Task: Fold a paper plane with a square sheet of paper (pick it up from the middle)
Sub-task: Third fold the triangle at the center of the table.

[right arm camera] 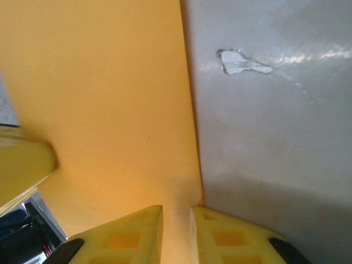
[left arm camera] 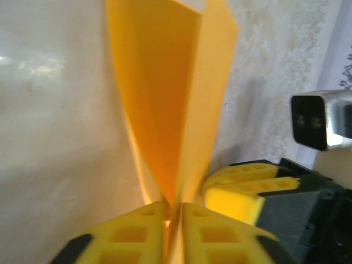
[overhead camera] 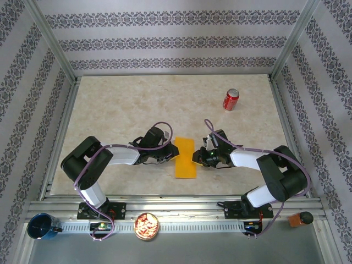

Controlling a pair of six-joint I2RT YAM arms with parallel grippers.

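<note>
The square sheet of paper (overhead camera: 185, 162) is orange-yellow and folded into a narrow strip on the table between both arms. My left gripper (overhead camera: 169, 155) is at its left edge. In the left wrist view the left gripper (left arm camera: 173, 208) is shut on the paper (left arm camera: 165, 110), whose two layers flare apart beyond the jaws. My right gripper (overhead camera: 198, 158) is at the paper's right edge. In the right wrist view the right gripper (right arm camera: 176, 212) has its jaws a narrow gap apart, with the paper (right arm camera: 110, 110) lying beneath them. The right gripper's yellow fingers (left arm camera: 242, 190) sit close beside the left jaws.
A red soda can (overhead camera: 231, 99) stands upright at the back right of the table. Off the table, on the near rail, are a blue cup (overhead camera: 43, 226), a bowl of snacks (overhead camera: 147, 225) and an orange-and-black object (overhead camera: 300, 219). Patterned walls enclose the table.
</note>
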